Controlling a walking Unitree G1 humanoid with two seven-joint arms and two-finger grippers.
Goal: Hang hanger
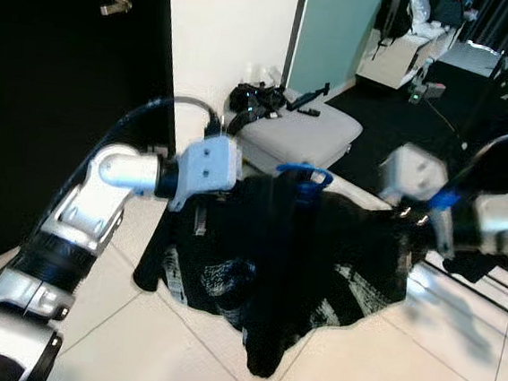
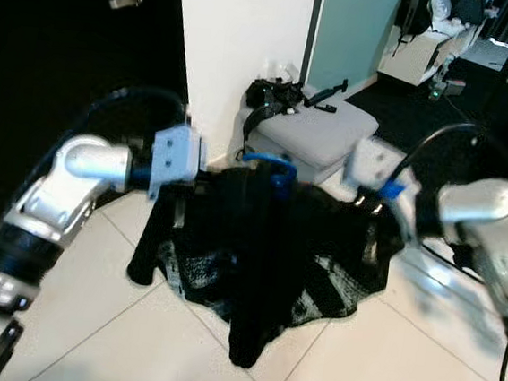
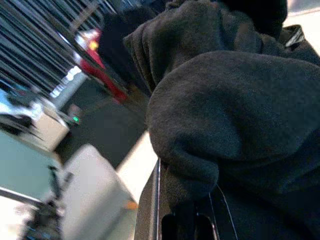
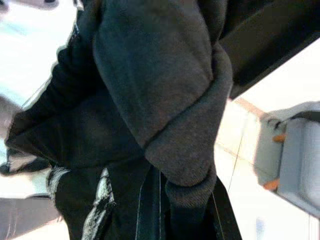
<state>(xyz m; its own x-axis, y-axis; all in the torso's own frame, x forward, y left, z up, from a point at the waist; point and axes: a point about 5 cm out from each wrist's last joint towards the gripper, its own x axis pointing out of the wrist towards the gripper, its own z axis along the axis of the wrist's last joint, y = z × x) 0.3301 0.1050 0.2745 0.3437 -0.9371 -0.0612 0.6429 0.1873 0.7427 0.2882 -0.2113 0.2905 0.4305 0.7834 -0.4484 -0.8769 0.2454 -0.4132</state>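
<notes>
Evidently both arms stretch a dark garment [image 1: 292,257] between them, keeping its blue hanger [image 1: 305,175] upright at the middle, ready for hooking. Left tool [image 1: 200,205] and right tool [image 1: 411,216] are buried in cloth; their fingers are closed on it. Below lies pale tiled floor [image 1: 417,368], a grey cushion [image 1: 305,132] farther off.

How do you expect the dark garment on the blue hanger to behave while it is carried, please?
Probably floppy: the garment sags in folds between the left end effector and right end effector. Its thick fleece looks grippy, not slippery. It may swing from the hanger.
</notes>
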